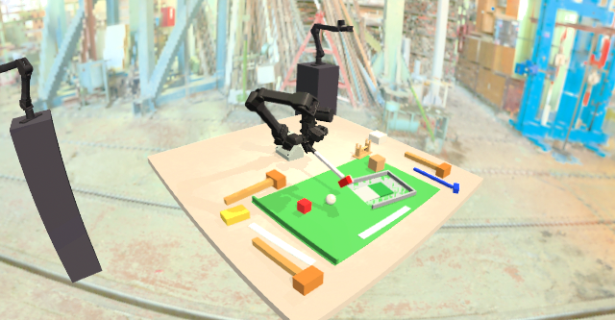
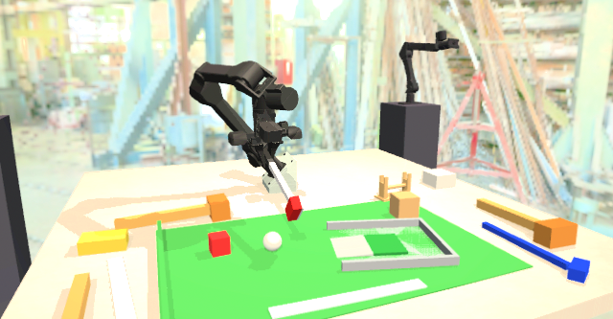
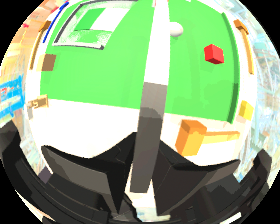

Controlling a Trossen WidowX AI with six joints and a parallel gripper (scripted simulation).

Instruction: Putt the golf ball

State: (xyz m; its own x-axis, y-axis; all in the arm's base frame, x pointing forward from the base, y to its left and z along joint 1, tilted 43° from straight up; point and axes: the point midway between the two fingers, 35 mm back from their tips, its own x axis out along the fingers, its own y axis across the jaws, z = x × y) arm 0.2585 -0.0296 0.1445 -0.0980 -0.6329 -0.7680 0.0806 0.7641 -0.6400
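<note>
My gripper (image 1: 309, 151) (image 2: 271, 162) (image 3: 142, 137) is shut on the red putter's grey grip (image 3: 150, 120). The white shaft (image 1: 331, 165) (image 2: 282, 182) (image 3: 157, 55) slants down and forward. The red head (image 1: 345, 182) (image 2: 293, 209) hangs over the back part of the green mat (image 1: 336, 243) (image 2: 230, 281) (image 3: 101, 75), its shadow below it. The white golf ball (image 1: 331, 199) (image 2: 272, 241) (image 3: 176, 29) sits on the mat, apart from the head. The pale ramp (image 1: 364, 193) (image 2: 351, 246) leads to the dark raised green (image 1: 381, 188) (image 2: 385, 244) inside a grey wall (image 2: 399, 262).
A red cube (image 1: 304, 206) (image 2: 219, 243) (image 3: 214, 54) sits left of the ball. A tan block (image 1: 377, 162) (image 2: 404, 205) and a wooden rack (image 1: 361, 155) stand behind the wall. Orange mallets, a yellow block (image 1: 234, 214) (image 2: 102, 242) and a blue putter (image 1: 434, 180) (image 2: 527, 246) lie around the mat.
</note>
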